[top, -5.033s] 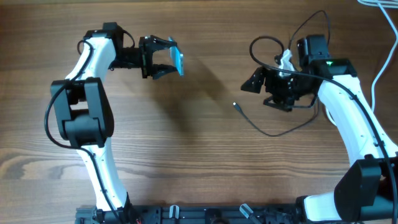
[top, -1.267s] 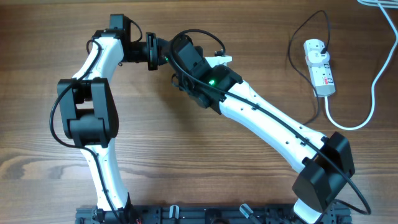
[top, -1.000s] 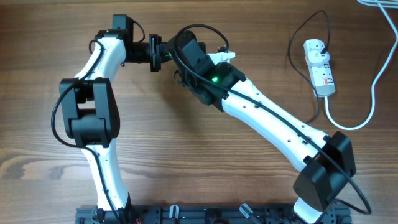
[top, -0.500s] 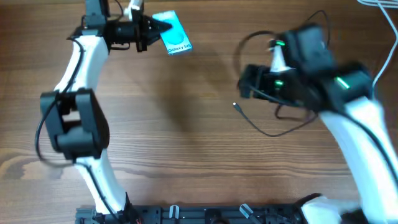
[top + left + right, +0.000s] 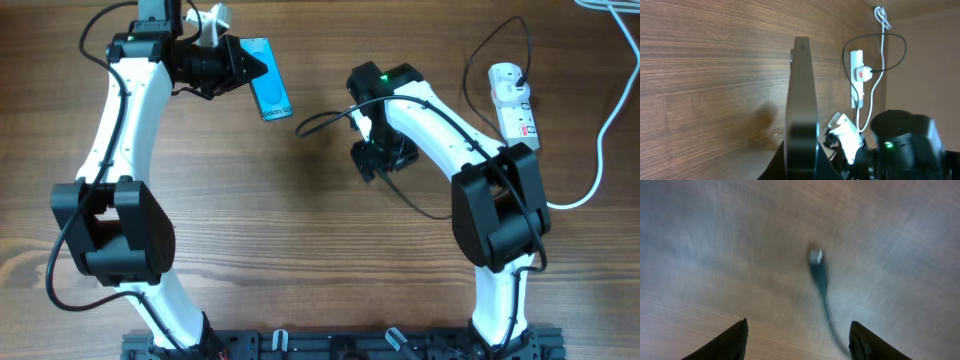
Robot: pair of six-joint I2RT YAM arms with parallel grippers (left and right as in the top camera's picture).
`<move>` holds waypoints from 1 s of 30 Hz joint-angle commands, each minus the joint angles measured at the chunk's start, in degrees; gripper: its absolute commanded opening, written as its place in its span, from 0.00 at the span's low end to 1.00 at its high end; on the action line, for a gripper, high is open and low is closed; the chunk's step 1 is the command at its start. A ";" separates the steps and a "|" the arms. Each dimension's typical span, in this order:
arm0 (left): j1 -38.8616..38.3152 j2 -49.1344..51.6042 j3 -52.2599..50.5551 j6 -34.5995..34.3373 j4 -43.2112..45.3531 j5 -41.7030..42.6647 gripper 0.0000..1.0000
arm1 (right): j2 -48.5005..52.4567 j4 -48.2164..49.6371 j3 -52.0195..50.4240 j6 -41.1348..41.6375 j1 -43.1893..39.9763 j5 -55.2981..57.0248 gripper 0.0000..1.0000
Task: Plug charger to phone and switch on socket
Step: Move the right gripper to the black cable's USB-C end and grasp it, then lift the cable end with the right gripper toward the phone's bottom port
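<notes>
Over the wooden surface [image 5: 300,260], left claw [image 5: 243,68] clamped on the phone [image 5: 271,80], right claw [image 5: 799,325] spread wide above the charger [image 5: 817,265] tip, socket [image 5: 513,108] well apart.

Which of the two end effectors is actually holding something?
The left end effector, shut on the phone. The right end effector is open and empty, with the charger lying ungrasped ahead of it.
</notes>
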 commanded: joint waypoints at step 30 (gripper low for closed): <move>2.91 -0.17 0.07 2.80 -0.48 0.76 0.04 | 0.55 18.67 -13.64 -2.45 3.50 2.14 0.05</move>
